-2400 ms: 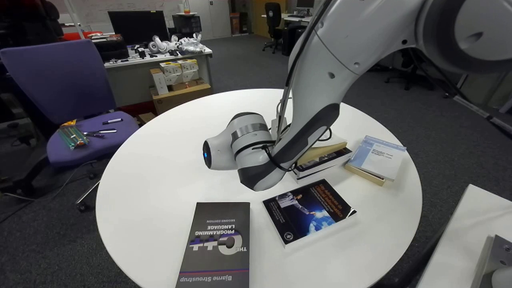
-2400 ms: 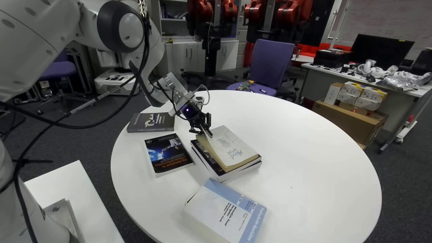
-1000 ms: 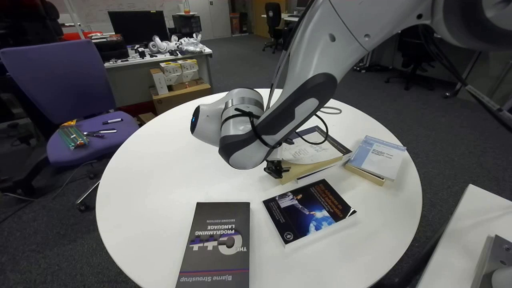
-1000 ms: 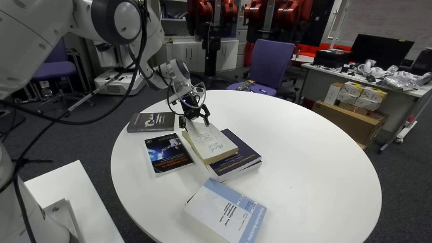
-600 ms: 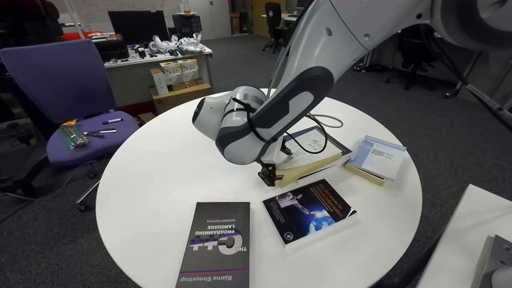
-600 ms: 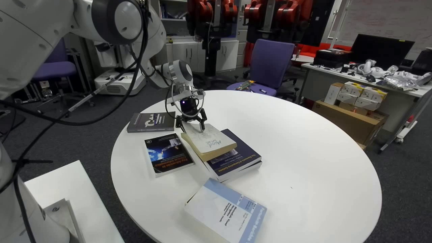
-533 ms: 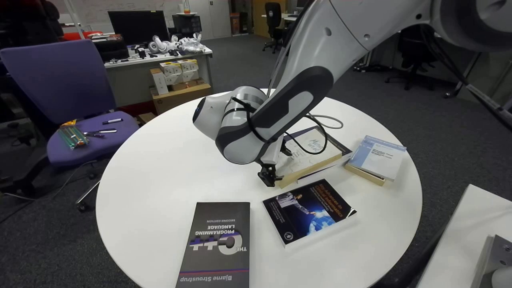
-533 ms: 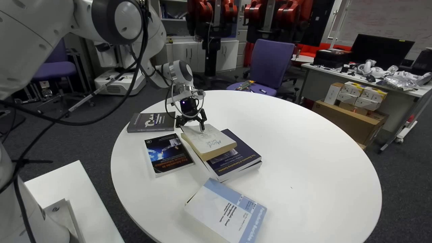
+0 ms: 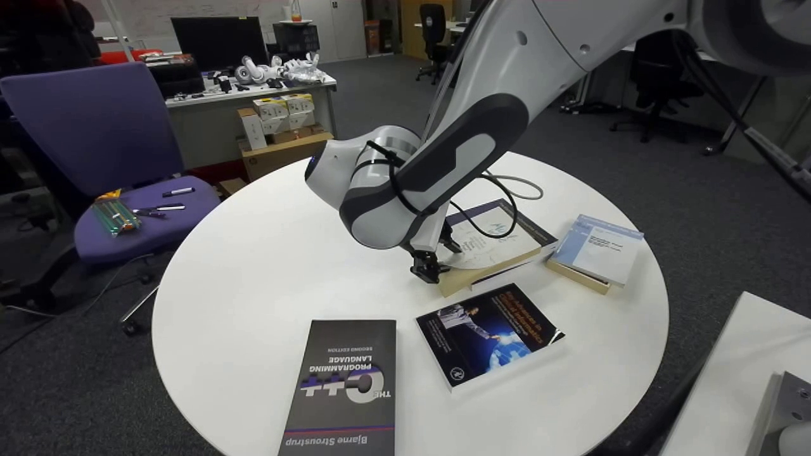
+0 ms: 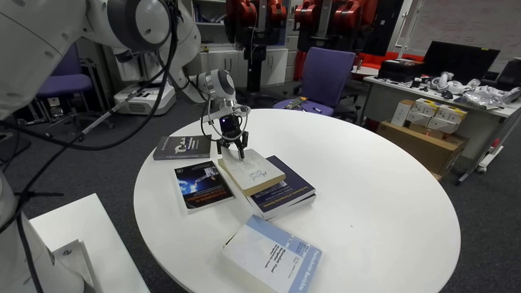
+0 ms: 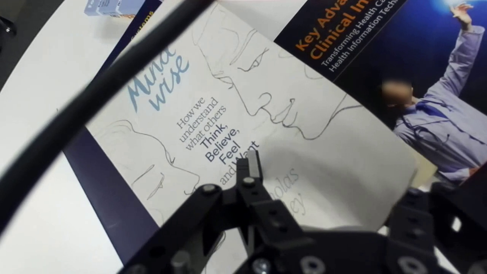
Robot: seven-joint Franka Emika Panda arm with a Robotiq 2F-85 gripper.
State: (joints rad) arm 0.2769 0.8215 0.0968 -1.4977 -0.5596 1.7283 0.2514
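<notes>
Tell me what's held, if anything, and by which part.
The fingers stand apart at the end of the Mind Wise book opposite its title; whether they grip it cannot be told.

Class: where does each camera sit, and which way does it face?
Exterior view: nearest the C++ book, looking down across the table; arm at right.
Exterior view: nearest the blue-white book, looking toward the purple chair; arm at left.
Wrist view: on the arm's end, facing the Mind Wise book; gripper at bottom.
Both exterior views share arm, table, purple chair.
</notes>
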